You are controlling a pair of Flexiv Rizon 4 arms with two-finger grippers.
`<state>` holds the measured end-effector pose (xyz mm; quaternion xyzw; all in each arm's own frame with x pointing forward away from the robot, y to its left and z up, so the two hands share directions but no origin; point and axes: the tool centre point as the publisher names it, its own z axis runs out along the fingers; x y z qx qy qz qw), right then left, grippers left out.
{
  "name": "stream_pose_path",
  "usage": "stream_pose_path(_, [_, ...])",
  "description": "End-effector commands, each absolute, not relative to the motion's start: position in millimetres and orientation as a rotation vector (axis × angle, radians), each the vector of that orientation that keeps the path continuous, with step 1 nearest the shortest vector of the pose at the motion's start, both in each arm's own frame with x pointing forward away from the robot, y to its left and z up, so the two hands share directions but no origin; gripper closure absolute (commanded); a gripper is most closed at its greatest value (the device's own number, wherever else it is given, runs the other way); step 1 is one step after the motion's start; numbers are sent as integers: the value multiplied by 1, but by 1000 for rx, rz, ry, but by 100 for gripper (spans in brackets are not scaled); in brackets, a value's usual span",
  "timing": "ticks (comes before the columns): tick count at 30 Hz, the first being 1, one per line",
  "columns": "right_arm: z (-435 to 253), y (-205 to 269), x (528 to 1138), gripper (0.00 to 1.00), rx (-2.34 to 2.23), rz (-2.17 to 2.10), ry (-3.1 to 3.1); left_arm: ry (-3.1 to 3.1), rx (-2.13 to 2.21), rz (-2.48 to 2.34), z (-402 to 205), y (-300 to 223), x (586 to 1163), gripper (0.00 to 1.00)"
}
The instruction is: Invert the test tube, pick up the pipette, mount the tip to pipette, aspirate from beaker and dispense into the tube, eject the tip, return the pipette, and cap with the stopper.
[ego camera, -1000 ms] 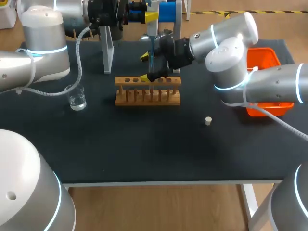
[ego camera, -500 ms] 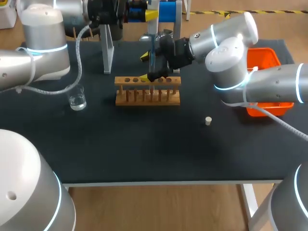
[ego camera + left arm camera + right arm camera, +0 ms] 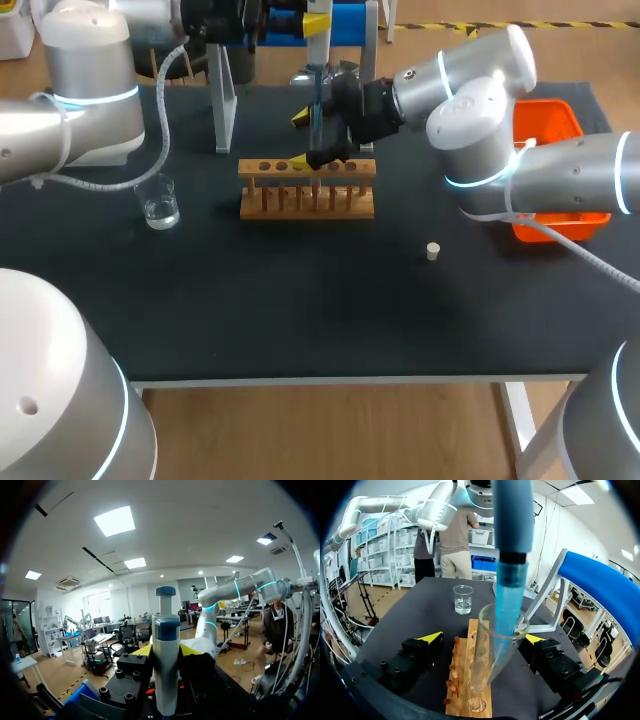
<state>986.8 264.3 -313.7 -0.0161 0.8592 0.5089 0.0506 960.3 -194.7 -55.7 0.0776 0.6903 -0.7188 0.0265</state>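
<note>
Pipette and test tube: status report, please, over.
Left gripper shut on pipette. Tip inside test tube mouth, right gripper around it, open. Nothing blocking.

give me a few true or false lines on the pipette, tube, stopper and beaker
1. The pipette reaches into the tube's mouth. True.
2. The stopper caps the tube. False: it lies on the table, right of the rack.
3. The beaker holds clear liquid. True.
4. The right gripper holds the pipette. False: the left gripper holds it; the right is open around the tube.
5. The beaker stands right of the rack. False: left of it.
</note>
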Motion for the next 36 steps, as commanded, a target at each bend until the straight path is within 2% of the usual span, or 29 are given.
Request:
stream_pose_path(1, [-314,264,988,0,-52,1548,2620,2141,238,-2212,-51,-195,958,100])
stream_pose_path(36, [-314,264,988,0,-52,1548,2620,2170,191,-2220,-30,-204,953,100])
